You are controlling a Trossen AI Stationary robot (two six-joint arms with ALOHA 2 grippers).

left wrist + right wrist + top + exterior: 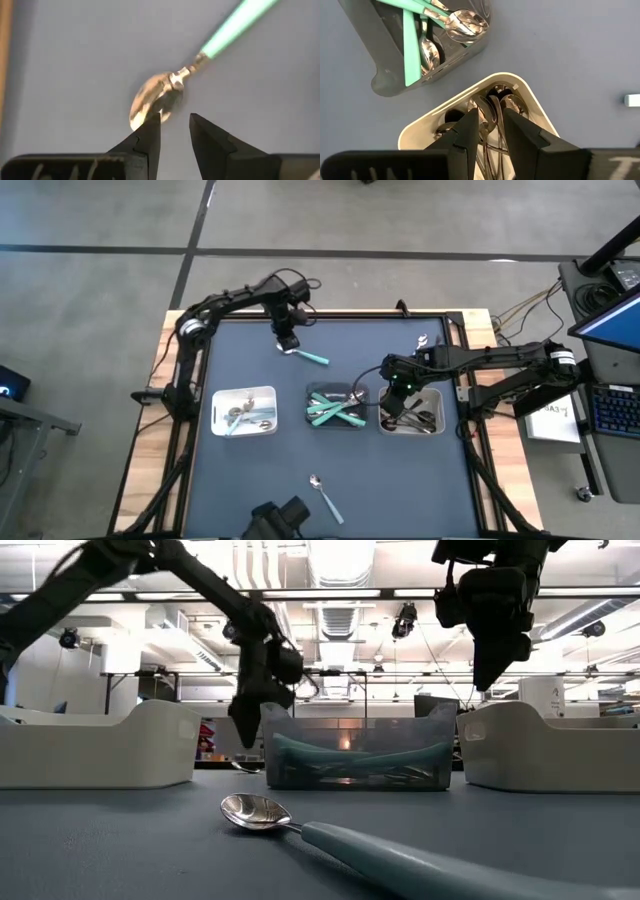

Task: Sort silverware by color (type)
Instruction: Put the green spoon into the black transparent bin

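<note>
A teal-handled spoon [308,356] lies flat on the dark mat at the far middle, its shiny bowl [152,97] toward the left. My left gripper [287,343] points down just above that bowl, open by a narrow gap [175,125] with nothing between the fingers. My right gripper [400,390] hangs open [491,125] over the white right-hand tray [520,90], which holds dark silverware [492,107]. The grey middle tray [312,392] holds teal-handled pieces [410,45]. The white left tray [218,395] holds light-blue-handled pieces [245,415].
A second teal-handled spoon [325,495] lies on the mat near the front edge, large in the low view's foreground [255,812]. The three trays stand in a row across the mat's middle. A small white object [422,340] lies at the far right.
</note>
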